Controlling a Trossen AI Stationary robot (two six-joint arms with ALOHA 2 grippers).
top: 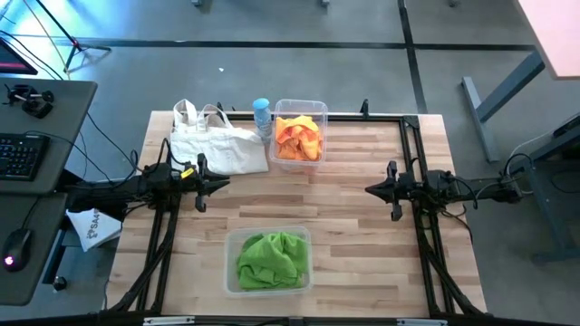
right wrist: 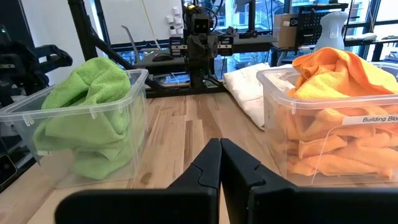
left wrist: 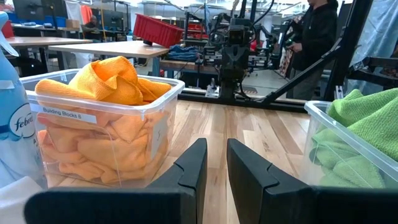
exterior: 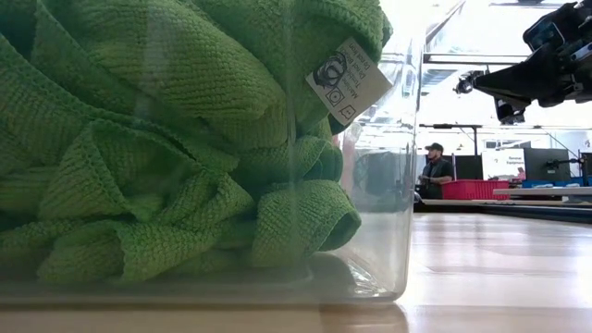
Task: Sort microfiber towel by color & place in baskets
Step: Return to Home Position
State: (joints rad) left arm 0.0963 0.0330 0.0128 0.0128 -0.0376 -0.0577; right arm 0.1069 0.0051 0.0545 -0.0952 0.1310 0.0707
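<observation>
Orange towels (top: 298, 138) are piled in a clear basket (top: 300, 107) at the table's far edge, also seen as orange towels (left wrist: 102, 118) and orange towels (right wrist: 336, 118). Green towels (top: 270, 258) fill a second clear basket (top: 234, 272) at the near edge; the low view shows those green towels (exterior: 166, 139) through the basket wall. My left gripper (top: 224, 184) hovers at the table's left, slightly open (left wrist: 216, 177), holding nothing. My right gripper (top: 370, 189) hovers at the right, shut (right wrist: 220, 168), also empty.
A white canvas tote bag (top: 216, 140) lies at the far left of the table, with a blue spray bottle (top: 261, 116) beside the orange basket. Bare wood lies between the two grippers. A person (left wrist: 314, 37) stands in the room beyond the table.
</observation>
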